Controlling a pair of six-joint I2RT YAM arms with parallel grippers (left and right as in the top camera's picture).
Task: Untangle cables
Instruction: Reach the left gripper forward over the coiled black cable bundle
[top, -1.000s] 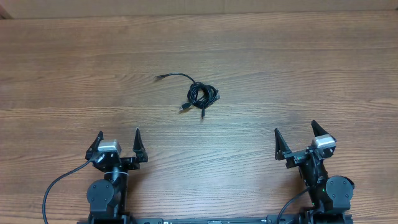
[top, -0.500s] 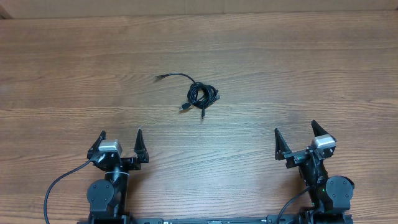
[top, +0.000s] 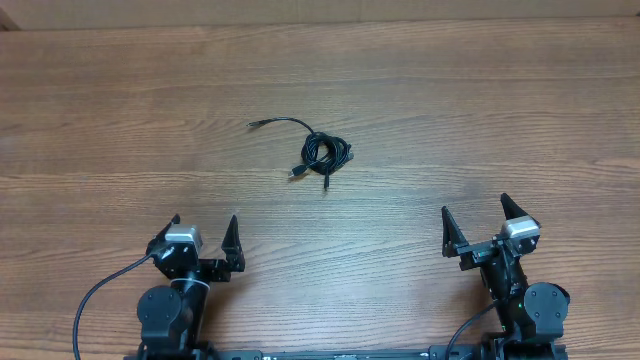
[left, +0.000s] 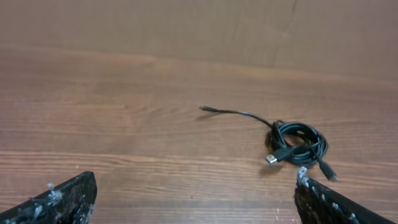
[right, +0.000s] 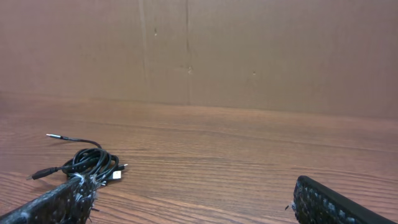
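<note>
The cables (top: 322, 155) are a small black clump in the middle of the table, with one loose end trailing to the upper left and small plug ends sticking out. They also show in the left wrist view (left: 297, 144) and the right wrist view (right: 87, 163). My left gripper (top: 205, 232) is open and empty near the front edge, well short of the clump; its view shows it (left: 194, 198) over bare wood. My right gripper (top: 474, 222) is open and empty at the front right, also seen in its own view (right: 186, 202).
The wooden table (top: 480, 110) runs to a brown cardboard wall (right: 249, 50) along its far edge. The thick black arm cables (top: 95, 295) hang at the front left and front right.
My left gripper has shifted slightly to the right and toward the front. The right arm and the cables have not moved.
</note>
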